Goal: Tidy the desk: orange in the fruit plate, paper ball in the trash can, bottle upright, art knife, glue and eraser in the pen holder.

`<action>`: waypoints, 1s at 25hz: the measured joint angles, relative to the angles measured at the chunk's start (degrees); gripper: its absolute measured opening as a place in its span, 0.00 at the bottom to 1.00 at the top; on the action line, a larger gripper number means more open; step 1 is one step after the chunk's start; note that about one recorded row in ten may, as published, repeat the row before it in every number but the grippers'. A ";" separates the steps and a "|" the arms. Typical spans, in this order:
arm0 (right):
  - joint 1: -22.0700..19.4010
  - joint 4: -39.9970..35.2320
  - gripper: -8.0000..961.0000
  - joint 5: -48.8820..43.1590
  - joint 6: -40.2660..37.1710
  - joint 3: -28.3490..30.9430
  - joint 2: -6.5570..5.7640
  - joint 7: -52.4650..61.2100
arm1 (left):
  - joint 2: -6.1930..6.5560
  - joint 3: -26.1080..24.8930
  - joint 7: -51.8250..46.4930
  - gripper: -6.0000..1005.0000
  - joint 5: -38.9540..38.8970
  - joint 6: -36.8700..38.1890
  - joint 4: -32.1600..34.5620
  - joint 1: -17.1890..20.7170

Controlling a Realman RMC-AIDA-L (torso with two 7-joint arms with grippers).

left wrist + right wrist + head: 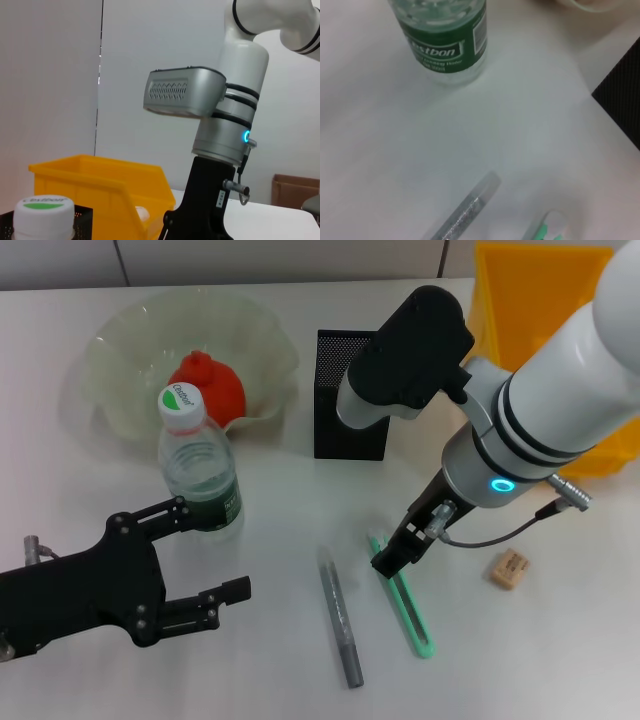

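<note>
The orange (pixel 212 386) lies in the pale green fruit plate (pixel 120 350). The bottle (pixel 202 478) (pixel 442 42) stands upright with its white cap (pixel 44 207) on. My left gripper (pixel 205 555) is open just in front of it, one finger (pixel 165 512) beside its label. My right gripper (pixel 396 554) hangs low over the far end of the mint-green art knife (pixel 408 605) (pixel 551 227). The grey glue (pixel 340 618) (pixel 465 210) lies left of the knife. The tan eraser (pixel 508 568) lies to the right. The paper ball is hidden in the head view.
The black mesh pen holder (pixel 345 395) (pixel 620 100) stands behind the knife, right of the plate. The yellow trash can (pixel 540 300) (pixel 100 180) sits at the back right, partly behind my right arm (pixel 220 125). The desk (pixel 280 530) is bare between bottle and glue.
</note>
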 joint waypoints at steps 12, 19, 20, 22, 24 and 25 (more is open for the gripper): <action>1.77 5.23 0.68 2.65 2.53 -0.18 -0.02 -0.32 | 0.00 -0.01 0.13 0.78 0.00 0.01 0.01 -0.25; 1.99 6.45 0.55 3.13 3.14 -0.23 -0.02 -0.39 | 0.00 -0.11 0.16 0.78 0.00 0.01 0.01 -0.39; 2.01 6.77 0.55 3.50 3.29 -0.23 -0.02 -0.44 | 0.00 -0.11 0.16 0.78 0.00 0.01 0.01 -0.39; 2.17 7.46 0.55 4.34 3.68 -0.24 -0.02 -0.60 | 0.00 -0.11 0.17 0.78 0.00 0.01 0.01 -0.49; 2.46 8.25 0.55 4.87 4.00 -0.25 -0.02 -0.81 | 0.00 -0.20 0.18 0.78 -0.04 0.04 0.01 -0.54; 2.57 8.51 0.55 4.91 4.00 -0.32 -0.02 -0.87 | 0.00 -0.26 0.19 0.78 -0.08 0.08 0.01 -0.60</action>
